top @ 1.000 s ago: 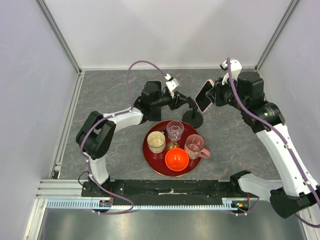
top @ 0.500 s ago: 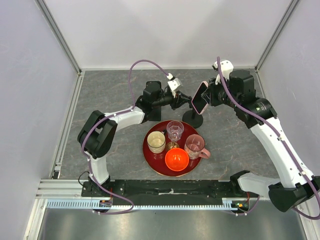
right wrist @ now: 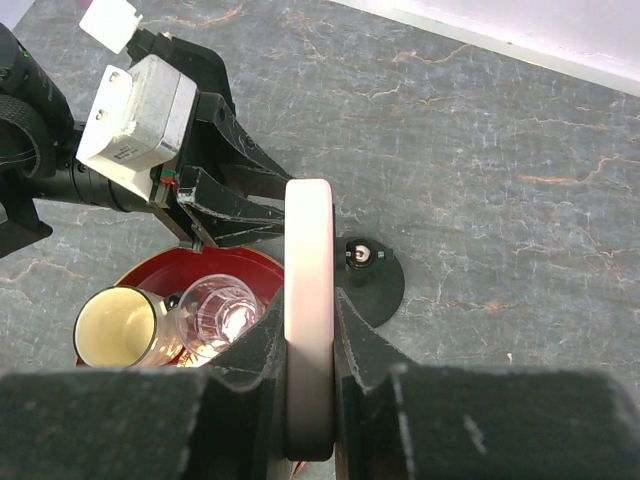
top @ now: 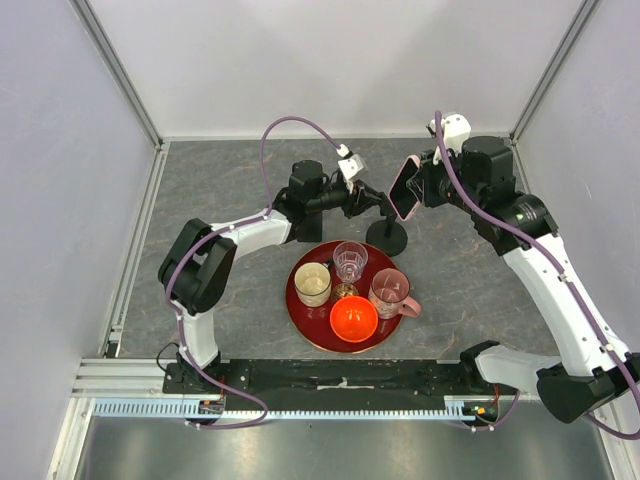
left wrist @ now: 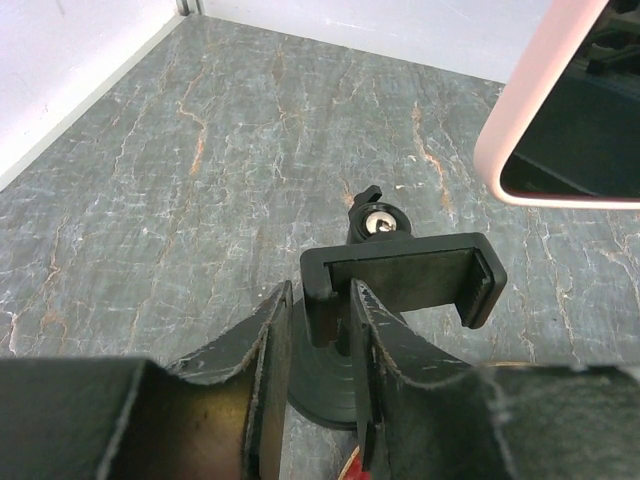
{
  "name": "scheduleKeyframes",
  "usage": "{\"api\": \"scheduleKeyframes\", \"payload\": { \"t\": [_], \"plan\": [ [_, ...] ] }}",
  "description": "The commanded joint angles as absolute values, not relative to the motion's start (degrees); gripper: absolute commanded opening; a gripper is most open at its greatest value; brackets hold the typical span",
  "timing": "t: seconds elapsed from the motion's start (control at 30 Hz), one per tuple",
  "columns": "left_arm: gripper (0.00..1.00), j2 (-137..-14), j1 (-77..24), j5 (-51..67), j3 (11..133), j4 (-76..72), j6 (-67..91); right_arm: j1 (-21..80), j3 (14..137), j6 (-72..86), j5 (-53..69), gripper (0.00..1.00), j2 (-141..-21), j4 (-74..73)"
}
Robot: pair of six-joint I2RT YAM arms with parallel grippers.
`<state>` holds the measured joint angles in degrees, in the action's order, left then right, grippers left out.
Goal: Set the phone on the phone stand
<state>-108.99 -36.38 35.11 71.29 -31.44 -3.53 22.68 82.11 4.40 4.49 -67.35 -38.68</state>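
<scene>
Pink-cased phone (right wrist: 308, 290) hangs edge-on just above the phone stand (left wrist: 405, 285), apart from it. The right gripper (right wrist: 308, 345) clamps it, leaving its lower end in view. The left gripper (left wrist: 320, 310) pinches the stand's clamp head, which obscures the post.

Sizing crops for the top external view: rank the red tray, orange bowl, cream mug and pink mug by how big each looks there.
1. red tray
2. orange bowl
3. cream mug and pink mug: about alike, so not ranked.
</scene>
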Motion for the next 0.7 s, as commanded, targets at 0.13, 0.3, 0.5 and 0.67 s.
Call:
{"api": "scheduleKeyframes", "payload": {
  "t": [0.13,0.3,0.5,0.67],
  "plan": [
    [0.40,-109.51,-36.65,35.86,72.51,-27.86,-7.91,23.03,85.43,3.78,6.15,0.00,-67.23,-35.95],
    [0.36,-109.77,-36.65,35.51,72.60,-29.26,-6.95,23.03,85.43,3.69,7.12,0.00,-67.85,-35.95],
    [0.43,-109.78,-36.65,35.51,72.77,-30.59,-6.33,23.12,85.43,2.99,8.00,0.00,-68.99,-37.00],
    [0.43,-109.78,-36.12,35.59,73.30,-31.29,-5.36,23.47,85.43,2.46,7.56,0.00,-69.08,-37.79]
  ]
}}
